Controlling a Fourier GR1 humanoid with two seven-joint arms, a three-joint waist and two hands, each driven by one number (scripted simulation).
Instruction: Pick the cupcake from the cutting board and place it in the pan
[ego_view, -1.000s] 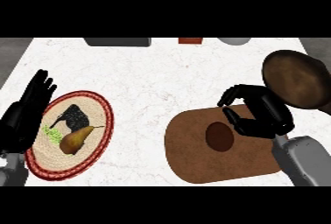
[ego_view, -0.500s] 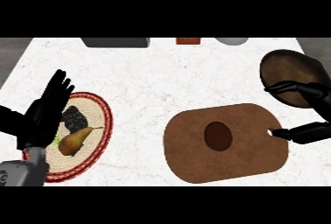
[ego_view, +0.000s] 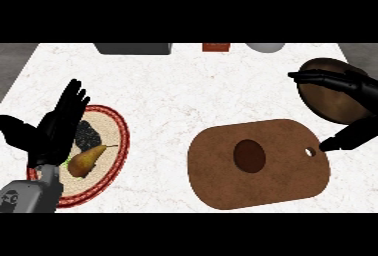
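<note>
The cupcake (ego_view: 249, 156) shows as a dark brown oval in the middle of the brown cutting board (ego_view: 221, 180), right of centre. The dark round pan (ego_view: 332, 100) lies beyond the board's far right corner. My right hand (ego_view: 353, 84) comes in from the right edge and is open. Its fingers stretch out over the pan, and its thumb (ego_view: 348, 139) points down beside the board's handle hole. It holds nothing and stays apart from the cupcake. At the left, my left hand (ego_view: 55, 127) rests open with fingers up, over a plate.
Under the left hand lies a red-rimmed plate (ego_view: 122, 135) with a pear (ego_view: 85, 159) and a dark lump (ego_view: 88, 132). Along the counter's back edge stand a grey box (ego_view: 133, 48), a red item (ego_view: 215, 47) and a grey round object (ego_view: 264, 47).
My right hand has pulled off the board's far corner to the right and spread open over the pan. The left hand has shifted slightly. The cupcake has not moved.
</note>
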